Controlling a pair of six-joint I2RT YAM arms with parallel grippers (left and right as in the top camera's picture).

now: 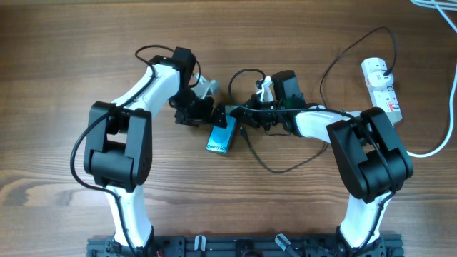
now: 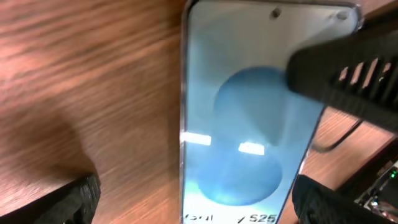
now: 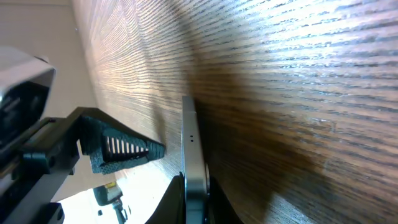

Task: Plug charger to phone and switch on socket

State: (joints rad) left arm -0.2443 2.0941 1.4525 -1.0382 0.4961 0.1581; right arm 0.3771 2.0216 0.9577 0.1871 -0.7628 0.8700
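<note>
The wood-grain table (image 1: pixel 64 50) is matte and should give fair friction; the socket (image 1: pixel 380 87), a stiff white plastic strip with small switches, lies well apart from both hands, out beyond the right gripper (image 3: pixel 196 208); the phone (image 2: pixel 236 143) is a thin flat slab with a glossy teal screen, a smooth metal-looking rim and rounded corners, so I judge it light, rigid, slippery and easily scratched, best taken by its edges; the left gripper (image 2: pixel 202 196) stands spread to its widest and holds nothing, the phone's lower end lying between its fingers; the right gripper is pinched shut across the phone's thickness, one ribbed finger lying over an upper screen corner; the charger (image 1: pixel 335 61), a thin limp black cable, trails from the socket toward the right gripper and will flop unless held just behind the plug; its tip I cannot find
</note>
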